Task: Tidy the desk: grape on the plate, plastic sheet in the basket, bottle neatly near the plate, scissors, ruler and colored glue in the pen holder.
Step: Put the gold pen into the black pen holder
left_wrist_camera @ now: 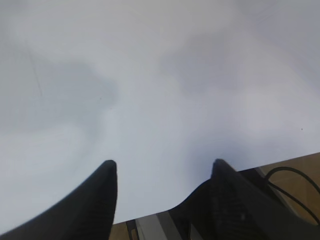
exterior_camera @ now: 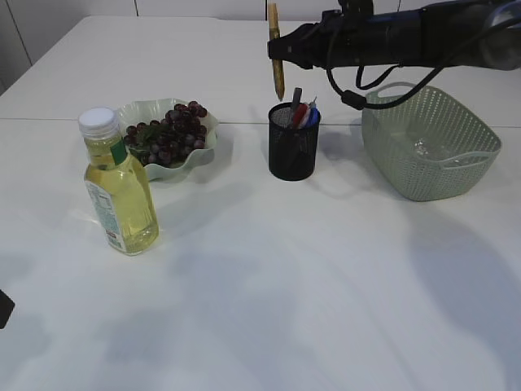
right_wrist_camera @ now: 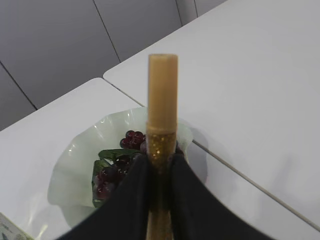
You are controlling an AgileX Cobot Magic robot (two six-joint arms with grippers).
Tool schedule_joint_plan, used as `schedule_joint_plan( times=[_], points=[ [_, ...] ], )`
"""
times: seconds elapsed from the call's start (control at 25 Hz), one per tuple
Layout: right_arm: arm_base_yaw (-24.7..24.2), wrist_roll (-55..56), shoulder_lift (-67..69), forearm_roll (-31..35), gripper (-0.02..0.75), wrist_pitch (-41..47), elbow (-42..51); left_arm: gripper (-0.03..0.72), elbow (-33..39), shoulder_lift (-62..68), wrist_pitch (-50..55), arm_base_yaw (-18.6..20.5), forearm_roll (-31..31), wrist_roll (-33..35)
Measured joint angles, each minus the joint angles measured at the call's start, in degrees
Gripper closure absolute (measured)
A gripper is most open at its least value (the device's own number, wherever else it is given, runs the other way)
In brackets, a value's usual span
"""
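Right fingers [right_wrist_camera: 150, 190] pinching colored glue [right_wrist_camera: 162, 115] (upright)

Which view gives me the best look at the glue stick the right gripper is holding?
The right wrist view: the glue stick fills the centre, clamped between the right gripper's fingers, glitter visible. The exterior view shows it small, hanging above the pen holder. The left wrist view shows only table.

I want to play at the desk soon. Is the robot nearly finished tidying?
Nearly. The grapes lie on the plate, the bottle stands beside it, and a clear sheet seems to be in the basket. The right gripper holds the glue stick above the pen holder; dropping it in remains.
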Motion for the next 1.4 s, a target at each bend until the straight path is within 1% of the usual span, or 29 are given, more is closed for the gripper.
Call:
schedule_joint_plan(
  times=[0.16, 0.4, 0.48, 0.56, 0.8, 0.96, 1.04, 1.12, 1.16, 1.24, 1.36, 1.4],
  points=[
    [0.0, -3.7, 1.8, 1.8, 0.631, -2.3, 0.0, 0.253, 0.0, 0.0, 0.0, 0.0, 0.0, 0.0],
    [0.0, -4.2, 2.5, 2.2, 0.629, -3.8, 0.0, 0.253, 0.0, 0.0, 0.0, 0.0, -0.1, 0.0],
    [0.0, -4.3, 2.5, 2.2, 0.617, -3.8, 0.0, 0.253, 0.0, 0.0, 0.0, 0.0, -0.1, 0.0],
    [0.0, -4.3, 2.5, 2.2, 0.591, -3.8, 0.0, 0.253, 0.0, 0.0, 0.0, 0.0, -0.1, 0.0],
    [0.0, -3.9, 2.5, 2.2, 0.447, -1.7, 0.0, 0.253, 0.0, 0.0, 0.0, 0.0, -0.1, 0.0],
    [0.0, -3.0, 2.5, 2.2, 0.423, -0.9, 0.0, 0.253, 0.0, 0.0, 0.0, 0.0, -0.1, 0.0],
    [0.0, 0.3, 2.2, 0.8, 0.42, -0.9, 0.0, 0.253, 0.0, 0.0, 0.0, 0.0, -0.1, 0.0],
    [0.0, 6.8, 1.1, -4.2, 0.419, -1.9, 0.0, 0.253, 0.0, 0.0, 0.0, 0.0, -0.1, 0.0],
    [0.0, 12.0, 0.2, -8.7, 0.418, -2.4, 0.0, 0.253, 0.0, 0.0, 0.0, 0.0, -0.1, 0.0],
    [0.0, 23.4, -2.3, -19.3, 0.417, -2.4, 0.0, 0.253, 0.0, 0.0, 0.0, 0.0, -0.1, 0.0],
    [0.0, 43.6, -7.0, -40.8, 0.416, 1.7, 0.0, 0.253, 0.0, 0.0, 0.0, 0.0, -0.1, 0.0],
    [0.0, 50.5, -8.8, -46.8, 0.416, 3.8, 0.0, 0.253, 0.0, 0.0, 0.0, 0.0, -0.1, 0.0]
  ],
)
